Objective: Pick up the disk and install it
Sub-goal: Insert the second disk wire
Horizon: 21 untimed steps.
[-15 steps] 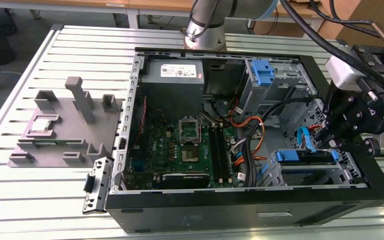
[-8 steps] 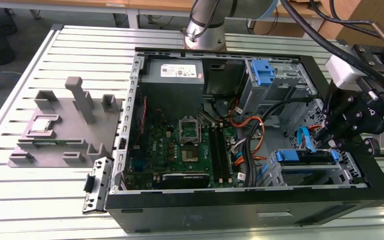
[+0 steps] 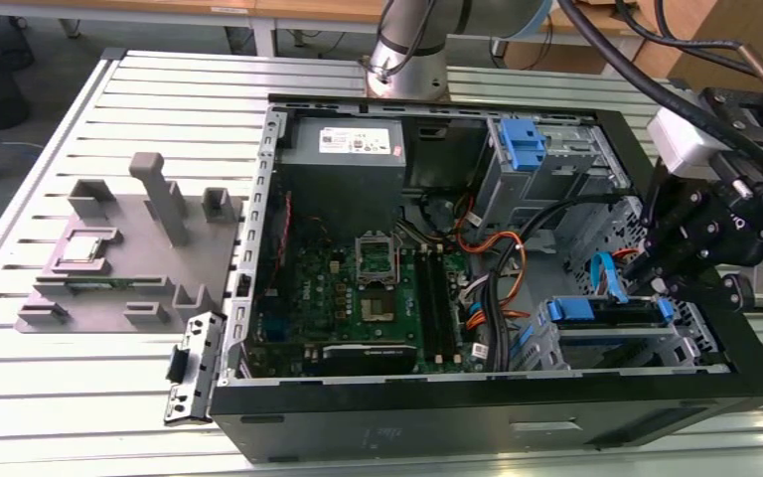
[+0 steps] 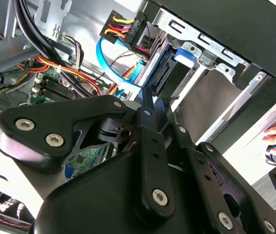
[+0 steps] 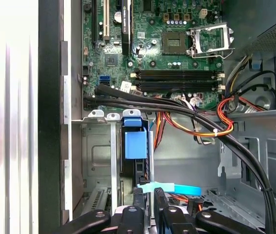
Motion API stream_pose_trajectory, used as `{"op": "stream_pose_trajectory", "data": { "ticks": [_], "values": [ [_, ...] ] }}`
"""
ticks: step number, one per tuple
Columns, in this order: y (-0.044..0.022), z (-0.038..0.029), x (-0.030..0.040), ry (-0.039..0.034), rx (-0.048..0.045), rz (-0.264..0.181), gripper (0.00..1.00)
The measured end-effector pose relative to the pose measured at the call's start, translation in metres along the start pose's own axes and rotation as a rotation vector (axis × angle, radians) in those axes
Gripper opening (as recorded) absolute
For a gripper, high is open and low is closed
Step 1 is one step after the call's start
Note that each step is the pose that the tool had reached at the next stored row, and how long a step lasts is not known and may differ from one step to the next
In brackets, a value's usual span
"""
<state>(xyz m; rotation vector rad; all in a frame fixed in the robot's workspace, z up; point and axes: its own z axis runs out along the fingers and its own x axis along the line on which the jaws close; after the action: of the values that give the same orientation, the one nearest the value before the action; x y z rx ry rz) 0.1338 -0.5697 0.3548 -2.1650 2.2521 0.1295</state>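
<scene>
One grey fixture [image 3: 130, 253] is seen at the exterior view's left on the slatted worktop [image 3: 37, 397], right beside the open computer case [image 3: 488, 417], with almost no bare slats between them. Inside the case, the motherboard [image 3: 355, 298] lies flat and cables [image 3: 495, 248] are strung across the middle. Toward the exterior view's right, the disk [image 3: 603, 310] is seated in the drive cage [image 3: 674, 348] against the case's near right wall, its blue carrier [image 5: 135, 141] edge upward. The gripper [image 3: 650, 280] is held just above that bay, close to the case rim; its jaws are drawn narrow, nearly together, with nothing between them.
</scene>
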Motion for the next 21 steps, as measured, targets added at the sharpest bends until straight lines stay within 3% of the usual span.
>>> {"op": "stream_pose_trajectory", "data": {
  "ticks": [21],
  "values": [
    [0.0000,0.0000,0.0000,0.0006,-0.0153,0.001,0.24]
  ]
}}
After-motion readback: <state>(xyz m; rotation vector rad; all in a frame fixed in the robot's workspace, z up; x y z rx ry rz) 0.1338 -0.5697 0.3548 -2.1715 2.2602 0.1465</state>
